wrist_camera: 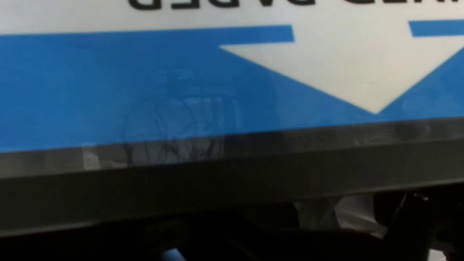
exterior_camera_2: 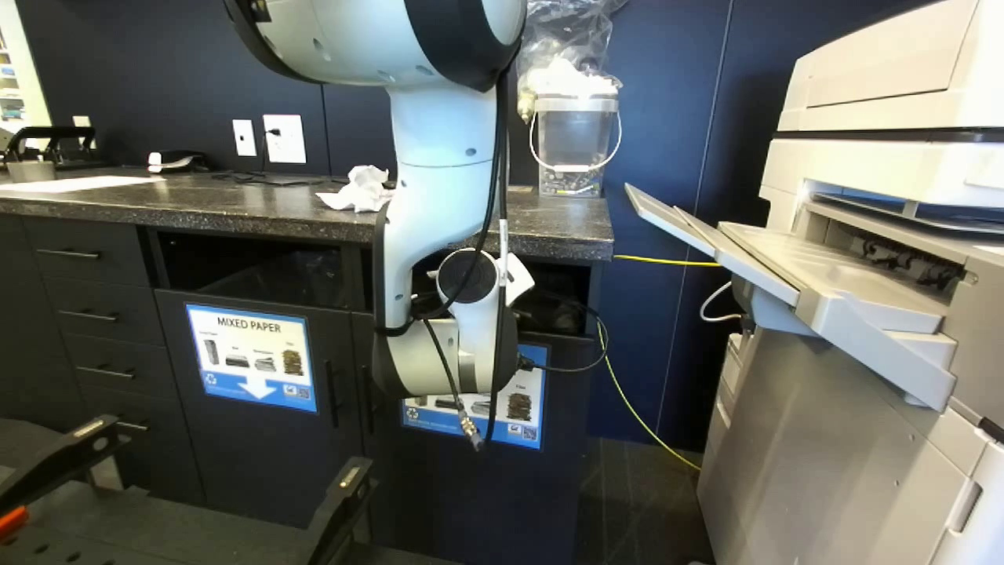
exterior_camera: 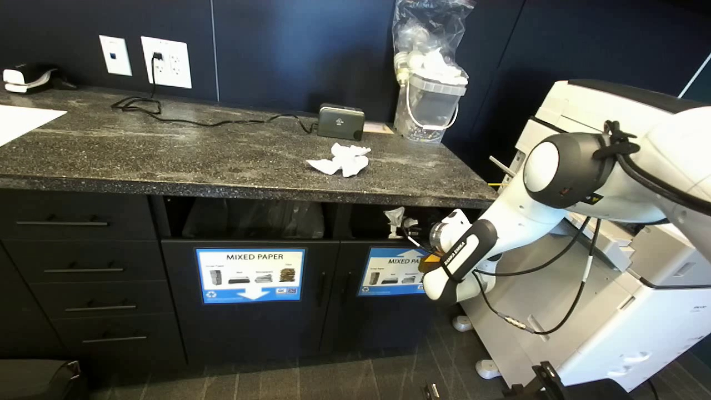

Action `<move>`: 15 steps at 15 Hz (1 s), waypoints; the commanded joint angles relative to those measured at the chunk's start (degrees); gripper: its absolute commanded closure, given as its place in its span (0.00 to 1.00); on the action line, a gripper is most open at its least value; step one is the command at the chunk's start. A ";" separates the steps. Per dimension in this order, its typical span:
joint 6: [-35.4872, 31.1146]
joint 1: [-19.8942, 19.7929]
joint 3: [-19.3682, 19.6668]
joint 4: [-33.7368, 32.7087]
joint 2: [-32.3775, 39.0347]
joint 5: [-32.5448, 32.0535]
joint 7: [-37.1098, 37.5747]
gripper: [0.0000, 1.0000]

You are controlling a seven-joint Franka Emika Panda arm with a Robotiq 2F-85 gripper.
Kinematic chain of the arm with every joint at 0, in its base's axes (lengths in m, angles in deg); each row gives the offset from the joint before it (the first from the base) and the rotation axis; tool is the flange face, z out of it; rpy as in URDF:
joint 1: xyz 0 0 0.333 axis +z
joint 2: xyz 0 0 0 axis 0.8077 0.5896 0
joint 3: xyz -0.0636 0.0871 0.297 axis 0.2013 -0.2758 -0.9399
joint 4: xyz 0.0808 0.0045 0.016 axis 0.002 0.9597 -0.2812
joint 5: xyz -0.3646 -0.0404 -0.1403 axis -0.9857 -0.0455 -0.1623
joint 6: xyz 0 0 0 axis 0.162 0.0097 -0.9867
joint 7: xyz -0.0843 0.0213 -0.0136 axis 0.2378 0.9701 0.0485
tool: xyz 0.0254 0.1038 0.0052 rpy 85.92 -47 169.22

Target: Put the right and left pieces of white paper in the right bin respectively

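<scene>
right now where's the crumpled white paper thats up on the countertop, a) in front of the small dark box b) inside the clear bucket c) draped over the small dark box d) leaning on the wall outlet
a, since in an exterior view the crumpled white paper lies on the countertop between the small dark box and the front edge.

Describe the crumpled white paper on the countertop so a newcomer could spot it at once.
Find the long, dark, speckled countertop. On it, in an exterior view, stands a small dark box; the crumpled white paper lies just in front. Unlike the flat white sheet at the picture's left edge, it is rumpled and jagged.
</scene>
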 commanded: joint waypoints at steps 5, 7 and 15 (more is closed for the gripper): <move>-3.88 11.35 7.57 16.35 -10.16 21.84 -17.66 0.00; -7.97 14.23 9.32 19.25 -11.44 24.35 -22.10 0.00; -16.61 19.08 11.45 29.99 -17.56 25.49 -30.49 0.00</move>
